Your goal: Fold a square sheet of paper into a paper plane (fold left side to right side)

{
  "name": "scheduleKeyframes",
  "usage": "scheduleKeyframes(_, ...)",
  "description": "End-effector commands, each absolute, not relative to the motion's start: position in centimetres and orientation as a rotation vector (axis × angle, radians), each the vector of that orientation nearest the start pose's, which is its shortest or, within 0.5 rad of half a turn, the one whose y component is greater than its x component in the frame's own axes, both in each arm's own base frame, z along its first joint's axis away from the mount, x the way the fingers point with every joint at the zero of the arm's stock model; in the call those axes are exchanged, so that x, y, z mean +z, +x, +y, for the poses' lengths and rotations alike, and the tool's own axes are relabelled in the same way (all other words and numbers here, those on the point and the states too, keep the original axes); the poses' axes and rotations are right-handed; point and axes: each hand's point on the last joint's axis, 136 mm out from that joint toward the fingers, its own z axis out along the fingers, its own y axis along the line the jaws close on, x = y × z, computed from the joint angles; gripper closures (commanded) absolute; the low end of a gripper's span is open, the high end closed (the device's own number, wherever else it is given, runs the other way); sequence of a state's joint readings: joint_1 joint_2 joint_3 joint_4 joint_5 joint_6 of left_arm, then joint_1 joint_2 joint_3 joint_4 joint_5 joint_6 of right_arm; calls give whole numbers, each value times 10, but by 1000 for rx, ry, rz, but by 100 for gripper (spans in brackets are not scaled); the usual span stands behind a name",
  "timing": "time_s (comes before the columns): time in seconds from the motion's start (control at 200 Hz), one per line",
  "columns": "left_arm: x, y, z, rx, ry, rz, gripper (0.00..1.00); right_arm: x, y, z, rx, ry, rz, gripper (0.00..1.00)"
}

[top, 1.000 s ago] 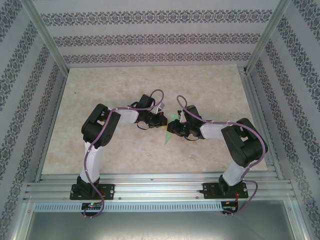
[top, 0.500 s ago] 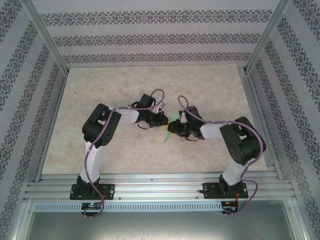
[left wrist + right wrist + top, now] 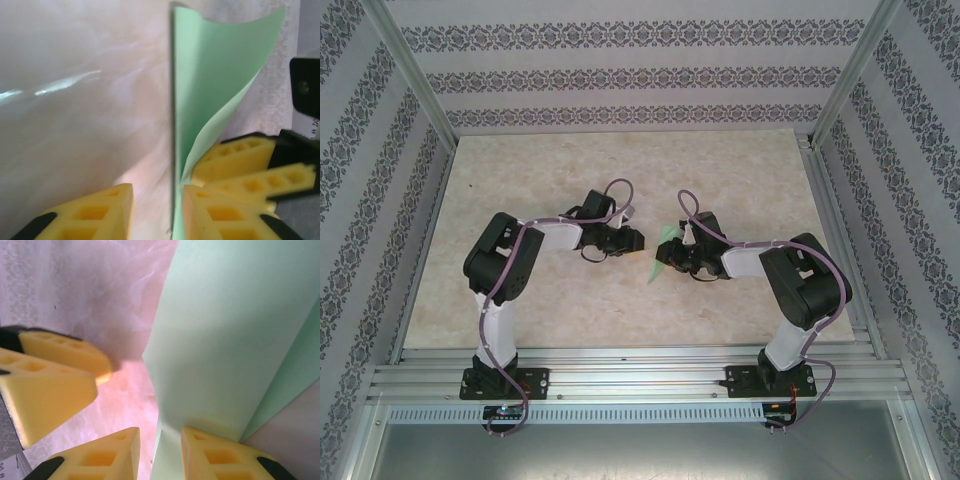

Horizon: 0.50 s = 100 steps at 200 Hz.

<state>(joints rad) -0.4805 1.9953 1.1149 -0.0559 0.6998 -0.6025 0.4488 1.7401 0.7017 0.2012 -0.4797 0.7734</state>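
The pale mint-green sheet of paper (image 3: pixel 666 240) is folded into a narrow pointed shape, and one flap stands up off the table. It lies mid-table between the two grippers. My left gripper (image 3: pixel 633 240) is just left of it. In the left wrist view the left gripper (image 3: pixel 157 192) is open, and the paper (image 3: pixel 215 75) runs along its right finger without being pinched. My right gripper (image 3: pixel 670 257) sits at the paper's right side. In the right wrist view the right gripper (image 3: pixel 160 435) is open, and the paper (image 3: pixel 235 330) leans on its right finger.
The beige marbled table (image 3: pixel 540 170) has aluminium rails along its edges, with patterned walls behind them. The two grippers are nearly tip to tip. The right gripper's yellow fingers (image 3: pixel 235 160) appear in the left wrist view, and the left gripper's fingers (image 3: pixel 50 385) in the right wrist view.
My left gripper has opened, let go of the paper and drawn back a little to the left, its elbow swinging outward. The right arm and the paper have hardly moved.
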Motion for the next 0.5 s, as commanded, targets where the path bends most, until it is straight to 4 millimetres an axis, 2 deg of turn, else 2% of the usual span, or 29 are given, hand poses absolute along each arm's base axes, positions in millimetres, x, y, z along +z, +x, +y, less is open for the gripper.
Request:
scheduleKeyframes(0.0, 49, 337, -292, -1264, 192, 2646, 73, 22, 321, 236, 1086, 214, 2586, 72)
scheduleKeyframes(0.185, 68, 307, -293, -1374, 221, 2551, 76, 22, 322, 236, 1083, 221, 2584, 72)
scheduleKeyframes(0.285, 77, 292, -307, -1415, 282, 2510, 75, 22, 323, 235, 1080, 235, 2582, 73)
scheduleKeyframes(0.35, 80, 284, -319, -1434, 315, 2490, 71, 23, 323, 234, 1080, 241, 2582, 73)
scheduleKeyframes(0.495, 77, 282, -336, -1408, 357, 2483, 67, 23, 322, 234, 1082, 249, 2582, 73)
